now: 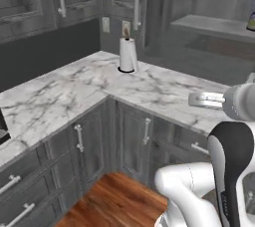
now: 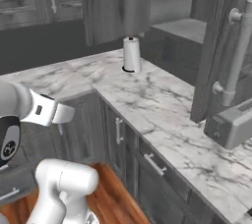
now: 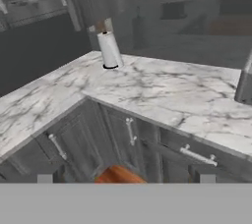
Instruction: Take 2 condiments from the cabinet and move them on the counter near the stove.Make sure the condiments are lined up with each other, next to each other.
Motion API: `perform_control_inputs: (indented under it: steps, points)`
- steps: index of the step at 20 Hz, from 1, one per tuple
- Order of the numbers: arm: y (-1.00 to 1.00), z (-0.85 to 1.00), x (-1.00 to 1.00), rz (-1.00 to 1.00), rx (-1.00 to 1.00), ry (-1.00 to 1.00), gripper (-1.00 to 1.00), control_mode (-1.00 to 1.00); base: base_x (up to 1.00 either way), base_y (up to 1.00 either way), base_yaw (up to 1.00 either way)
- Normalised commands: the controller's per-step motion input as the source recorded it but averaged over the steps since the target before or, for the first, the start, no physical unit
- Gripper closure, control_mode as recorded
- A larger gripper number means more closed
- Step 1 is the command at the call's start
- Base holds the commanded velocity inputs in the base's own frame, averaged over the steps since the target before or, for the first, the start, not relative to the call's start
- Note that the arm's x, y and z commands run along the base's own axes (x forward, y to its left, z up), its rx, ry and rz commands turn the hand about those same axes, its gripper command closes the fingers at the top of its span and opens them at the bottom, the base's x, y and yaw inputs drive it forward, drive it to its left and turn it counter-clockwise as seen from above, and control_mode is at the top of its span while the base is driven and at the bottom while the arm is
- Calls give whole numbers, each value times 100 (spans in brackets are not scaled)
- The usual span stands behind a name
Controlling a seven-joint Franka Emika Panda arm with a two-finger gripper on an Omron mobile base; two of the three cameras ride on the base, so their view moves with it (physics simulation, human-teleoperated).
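One white marble bench (image 1: 74, 91) with grey veins bends round a corner, and at that corner, near the wall, stands a white paper-towel roll (image 1: 127, 54) on a dark base; we place everything else from this roll. Below the roll and the bench run grey wood-grain cupboards (image 1: 134, 141) with pale bar handles, and under them lies a reddish wooden floor (image 1: 114, 201).

Above and to the right of the roll we see the grey wood-grain wall cabinet (image 1: 214, 24) standing open, its inner shelf bare where it is closest to the roll. Its tall door (image 2: 211, 46) is swung out over the bench, well to the right of the roll, with a long pale cylindrical bar handle (image 2: 236, 56). A grey toaster (image 2: 231, 127) sits on the bench just below that handle, farther from the roll than the door.

The two small pale grey fingers (image 3: 45, 178) are spread wide and hold nothing; they hang well in front of the roll, off the bench's front edge, touching no surface.

A small dark bottle with a yellow label (image 1: 252, 21) stands on the cabinet shelf, far right of the roll, cut off by the frame edge.
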Motion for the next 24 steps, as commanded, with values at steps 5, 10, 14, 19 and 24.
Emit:
perform_control_inputs:
  steps: [5, 10, 14, 19, 24]
  points:
    - [0, 0, 0, 0, 0, 0, -100, 100, 74, 49, -10]
    - [0, 0, 0, 0, 0, 0, -100, 100, 51, -30, -30]
    - [0, 0, 0, 0, 0, 0, -100, 100, 3, -66, -52]
    - [0, 0, 0, 0, 0, 0, -100, 100, 6, -66, -52]
    - [0, 0, 0, 0, 0, 0, -100, 100, 45, -16, -37]
